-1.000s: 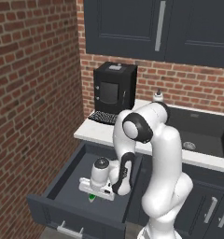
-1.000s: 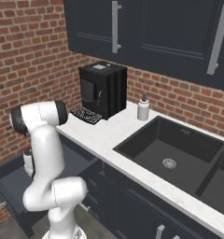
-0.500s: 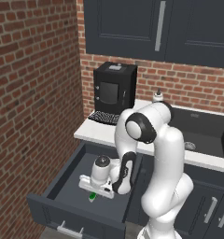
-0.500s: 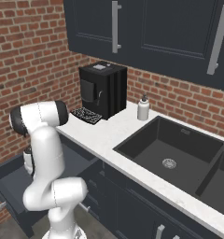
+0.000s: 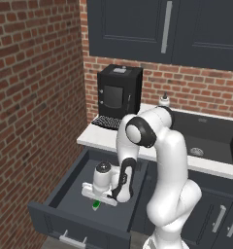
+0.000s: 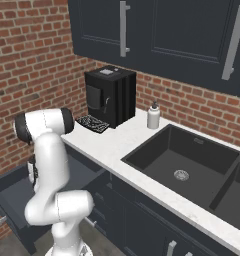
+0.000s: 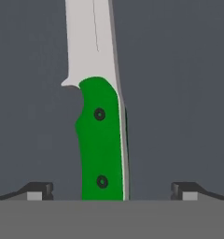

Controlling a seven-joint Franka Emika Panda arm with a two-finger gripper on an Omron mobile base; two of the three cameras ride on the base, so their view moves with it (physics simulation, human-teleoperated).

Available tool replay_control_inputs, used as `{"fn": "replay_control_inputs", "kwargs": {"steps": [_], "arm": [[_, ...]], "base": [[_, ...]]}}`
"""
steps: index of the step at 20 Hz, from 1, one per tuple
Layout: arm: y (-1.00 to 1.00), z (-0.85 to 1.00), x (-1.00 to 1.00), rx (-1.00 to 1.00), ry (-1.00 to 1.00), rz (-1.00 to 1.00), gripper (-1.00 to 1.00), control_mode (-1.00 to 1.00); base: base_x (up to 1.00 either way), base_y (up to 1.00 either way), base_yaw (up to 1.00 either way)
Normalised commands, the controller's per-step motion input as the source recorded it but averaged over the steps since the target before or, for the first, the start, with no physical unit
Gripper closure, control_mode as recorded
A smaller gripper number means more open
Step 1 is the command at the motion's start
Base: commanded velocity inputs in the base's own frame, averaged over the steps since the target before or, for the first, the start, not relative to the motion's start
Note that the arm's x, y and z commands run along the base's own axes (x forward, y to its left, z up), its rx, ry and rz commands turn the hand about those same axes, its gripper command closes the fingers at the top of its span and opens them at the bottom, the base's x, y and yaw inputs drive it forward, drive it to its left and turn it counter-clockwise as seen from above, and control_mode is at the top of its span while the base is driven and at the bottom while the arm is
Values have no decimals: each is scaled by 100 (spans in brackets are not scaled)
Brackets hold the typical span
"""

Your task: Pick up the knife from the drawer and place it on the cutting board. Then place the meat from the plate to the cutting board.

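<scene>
The drawer (image 5: 65, 192) is pulled wide open below the counter, and its dark front also appears at the lower left of the right base view (image 6: 12, 192). On its floor lies the knife (image 7: 101, 144), green handle nearest the hand and pale blade pointing away; a bit of green shows under the hand (image 5: 96, 205). My gripper (image 5: 100, 197) hangs low inside the drawer, right over the handle. It is open (image 7: 111, 190), one fingertip (image 7: 39, 190) on each side of the handle, well apart from it. The cutting board, the meat and the plate are out of view.
A black coffee machine (image 5: 119, 95) stands on the white counter (image 6: 117, 145) at the back, with a soap bottle (image 6: 153, 116) and a dark sink (image 6: 192, 165) to its right. A brick wall (image 5: 31, 97) closes the left side. Dark wall cabinets (image 5: 162, 29) hang above.
</scene>
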Motion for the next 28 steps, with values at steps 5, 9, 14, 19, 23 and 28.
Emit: {"fn": "replay_control_inputs", "kwargs": {"steps": [5, 9, 14, 19, 23, 28], "arm": [[15, -28, 14, -12, 11, 0, -100, -100], [16, -42, 4, -12, 14, 0, 100, -100], [7, -27, 0, -6, 10, 0, 100, -100], [9, -1, 0, 0, 0, 0, 100, -100], [11, -3, -4, 0, 0, 0, 100, -100], [14, 30, -47, 0, 0, 0, 100, -100]], "base": [[0, 0, 0], [0, 0, 0], [0, 0, 0], [0, 0, 0], [0, 0, 0], [0, 0, 0]]}}
